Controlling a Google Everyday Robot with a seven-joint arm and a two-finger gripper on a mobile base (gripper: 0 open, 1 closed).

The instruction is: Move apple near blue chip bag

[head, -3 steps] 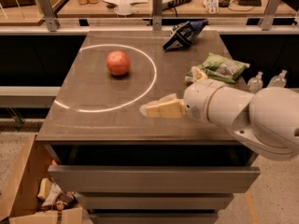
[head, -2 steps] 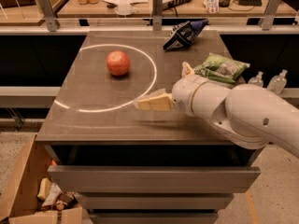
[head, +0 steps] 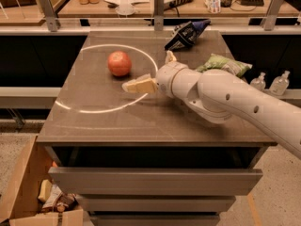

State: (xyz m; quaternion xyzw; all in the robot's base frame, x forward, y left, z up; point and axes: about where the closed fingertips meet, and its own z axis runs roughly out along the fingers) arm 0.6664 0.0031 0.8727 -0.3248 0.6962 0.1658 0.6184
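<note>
The apple (head: 119,63) is orange-red and round, and sits on the left half of the table (head: 141,121), inside a white ring of light. The blue chip bag (head: 186,34) lies wrinkled at the table's far edge, right of centre. My gripper (head: 146,70) is over the middle of the table, just right of the apple and in front of the blue bag. It is open and empty, with one tan finger (head: 138,85) pointing left near the apple and the other (head: 169,57) pointing to the back. It does not touch the apple.
A green and white snack bag (head: 222,64) lies at the table's right edge, partly behind my arm. Two small bottles (head: 270,81) stand beyond the right side. A cardboard box (head: 26,192) with scraps sits on the floor at the left. Drawers (head: 155,180) are below the tabletop.
My arm has reached left and toward the back of the table, bringing the gripper from the table's right part to just beside the apple. The apple and both bags have not moved.
</note>
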